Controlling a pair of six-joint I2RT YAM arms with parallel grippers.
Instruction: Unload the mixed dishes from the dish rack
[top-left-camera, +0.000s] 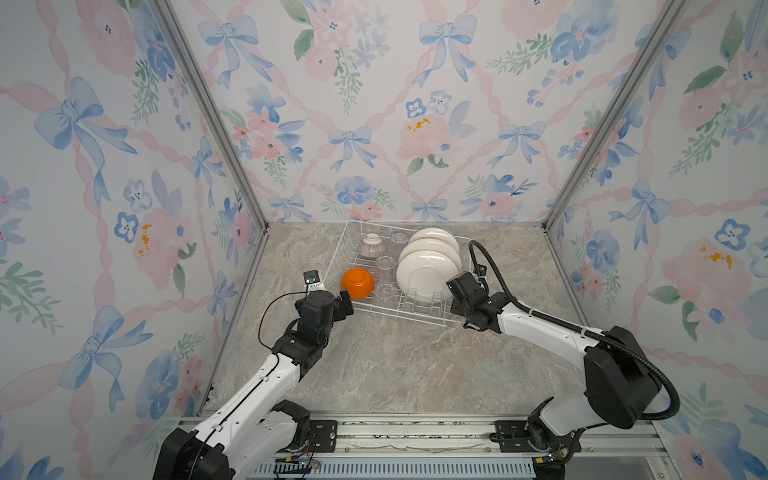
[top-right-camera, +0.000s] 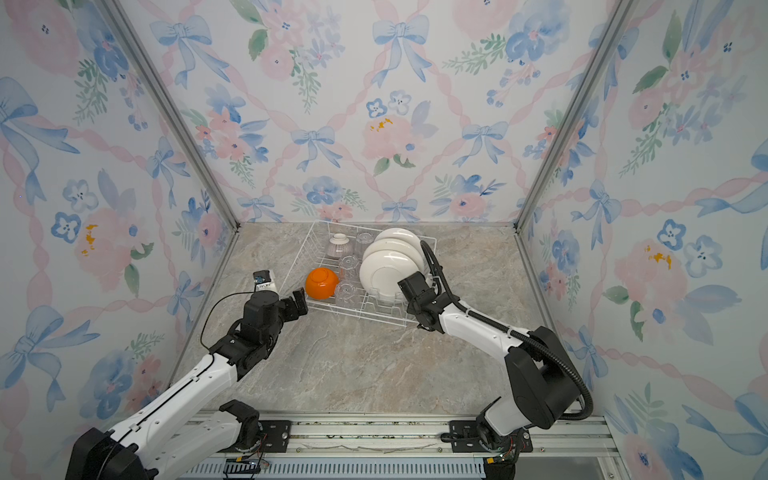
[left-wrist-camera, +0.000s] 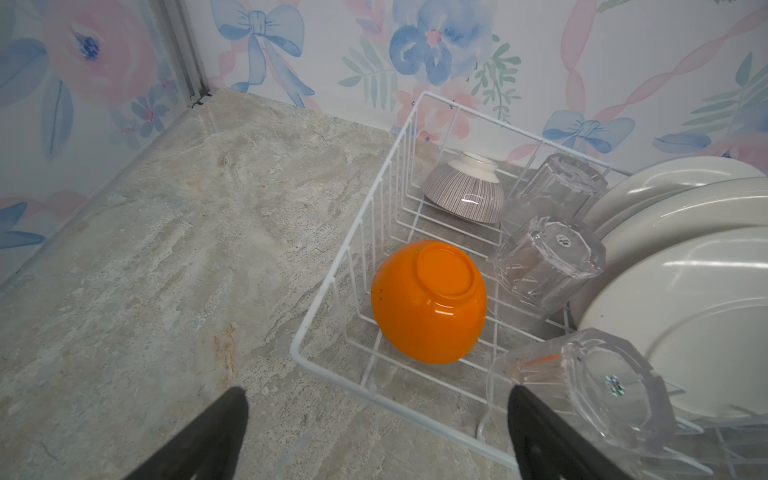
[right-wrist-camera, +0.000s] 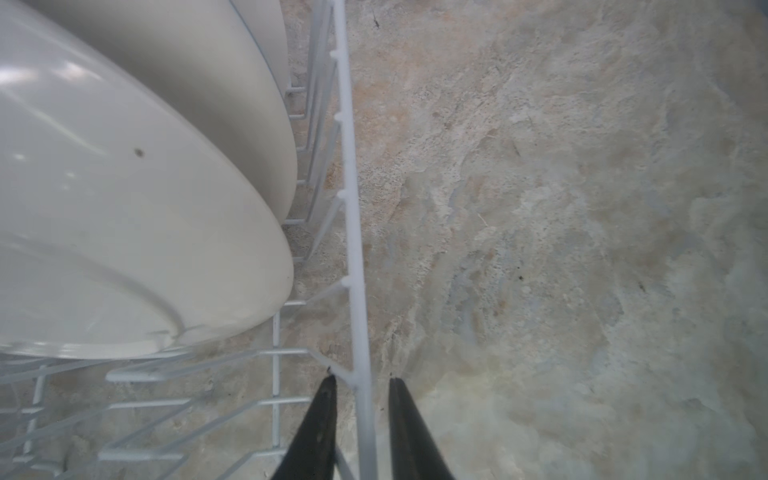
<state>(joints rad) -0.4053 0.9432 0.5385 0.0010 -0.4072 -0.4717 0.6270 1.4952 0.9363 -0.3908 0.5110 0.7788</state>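
Dish rack (right-wrist-camera: 351, 208) rim lies inside narrow-set right hand (right-wrist-camera: 360, 380); left hand (left-wrist-camera: 376, 390) spread wide.

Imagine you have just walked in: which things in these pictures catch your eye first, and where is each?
The orange bowl stands out most, upside down in the near left corner of the white wire dish rack. Three white plates stand on edge along the rack's right side, where the right claw straddles the rim wire. All around, the walls carry loud wallpaper of blue bows and pink flowers.
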